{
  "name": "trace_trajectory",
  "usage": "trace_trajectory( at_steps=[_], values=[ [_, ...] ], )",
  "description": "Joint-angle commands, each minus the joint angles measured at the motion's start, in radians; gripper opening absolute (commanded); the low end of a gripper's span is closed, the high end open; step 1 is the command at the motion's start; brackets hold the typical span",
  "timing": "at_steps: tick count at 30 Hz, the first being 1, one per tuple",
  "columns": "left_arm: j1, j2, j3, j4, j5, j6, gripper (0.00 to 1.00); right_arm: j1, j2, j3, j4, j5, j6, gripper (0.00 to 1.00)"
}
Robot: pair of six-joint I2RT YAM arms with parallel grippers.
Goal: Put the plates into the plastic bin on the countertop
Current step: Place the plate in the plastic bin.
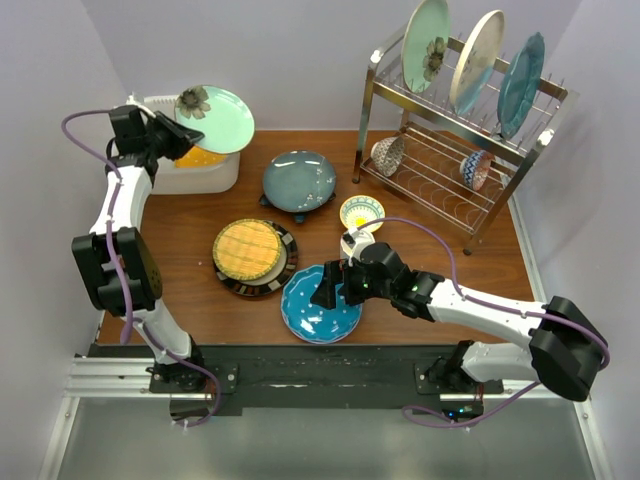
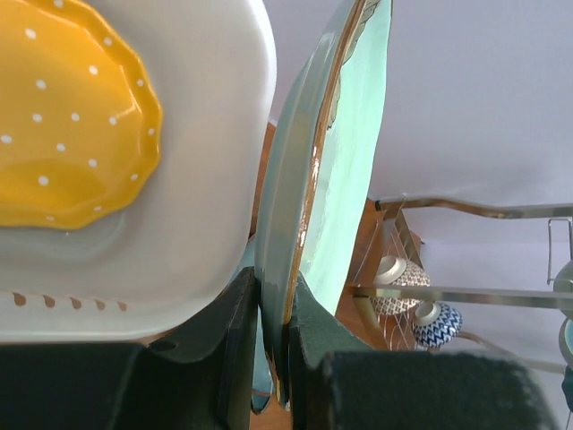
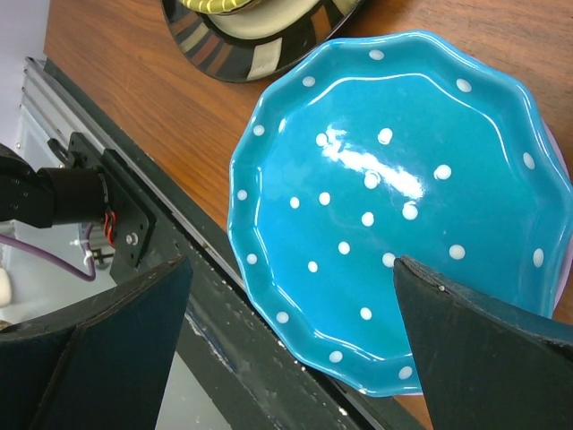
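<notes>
My left gripper point(image 1: 186, 136) is shut on the rim of a pale green floral plate point(image 1: 220, 118), which hangs over the white plastic bin point(image 1: 205, 178) at the back left of the countertop point(image 1: 440, 270). In the left wrist view the fingers pinch the green plate point(image 2: 345, 179) edge-on. An orange scalloped dotted plate point(image 2: 72, 116) lies in the bin point(image 2: 210, 179). My right gripper point(image 1: 335, 285) stands open low over the blue dotted plate point(image 3: 394, 179) near the front edge. A black-rimmed woven-centre plate point(image 1: 252, 256) and a dark teal plate point(image 1: 298, 180) lie on the wood.
A steel wire rack point(image 1: 520, 150) at the back right holds three upright plates point(image 1: 470, 62) and two patterned bowls point(image 1: 388, 155). A small bowl with a yellow centre point(image 1: 361, 212) sits mid-table. The black base rail point(image 3: 224, 313) runs beside the blue plate.
</notes>
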Motion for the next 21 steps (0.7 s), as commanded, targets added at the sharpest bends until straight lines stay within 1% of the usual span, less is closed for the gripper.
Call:
trace_trajectory(
  at_steps=[1, 6, 7, 12, 21],
  values=[
    [0.015, -0.012, 0.102, 0.163, -0.013, -0.035, 0.00, 0.002, -0.010, 0.011, 0.004, 0.015, -0.020, 0.99],
    [0.018, -0.004, 0.122, 0.163, -0.079, -0.015, 0.00, 0.002, -0.011, 0.009, 0.001, 0.016, -0.021, 0.99],
    [0.020, -0.004, 0.126, 0.127, -0.093, -0.006, 0.00, 0.002, -0.011, 0.009, 0.001, 0.016, -0.021, 0.99],
    [0.026, -0.004, 0.137, 0.100, -0.179, 0.045, 0.00, 0.002, -0.008, 0.012, 0.001, 0.015, -0.023, 0.99],
    [0.031, 0.008, 0.137, 0.073, -0.265, 0.108, 0.00, 0.002, 0.005, 0.018, 0.004, 0.006, -0.021, 0.99]
  ],
)
